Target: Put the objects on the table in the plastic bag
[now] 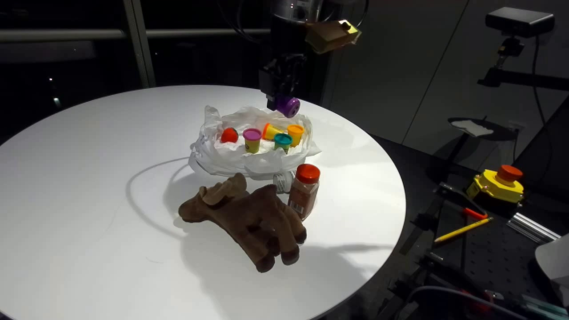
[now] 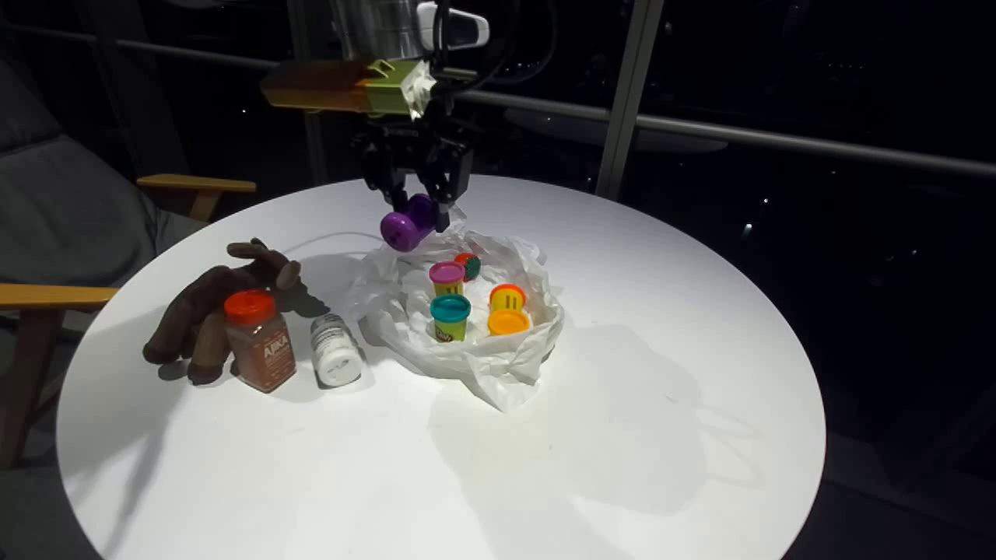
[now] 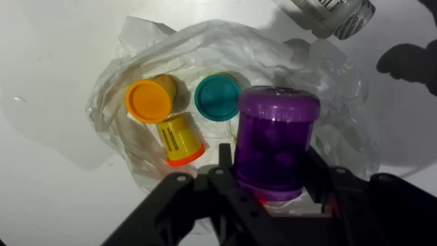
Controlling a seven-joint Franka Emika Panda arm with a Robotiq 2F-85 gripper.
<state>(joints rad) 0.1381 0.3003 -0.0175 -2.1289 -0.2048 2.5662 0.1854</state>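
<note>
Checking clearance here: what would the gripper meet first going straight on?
With the held purple jar leading, the gripper would probably meet the plastic bag first, perhaps the teal-lidded tub or pink-lidded tub inside; depth is unclear.

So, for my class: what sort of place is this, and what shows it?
Probably a robotics lab or workroom, judging by the black mechanical hand, the blocky yellow box with a round red button, and what looks like a mounted, oblong black camera.

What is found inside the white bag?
Inside the bag: teal-lidded tub, magenta-lidded tub, orange-lidded tub, tipped yellow tub, red object. Anything under them or the folds is hidden.
</note>
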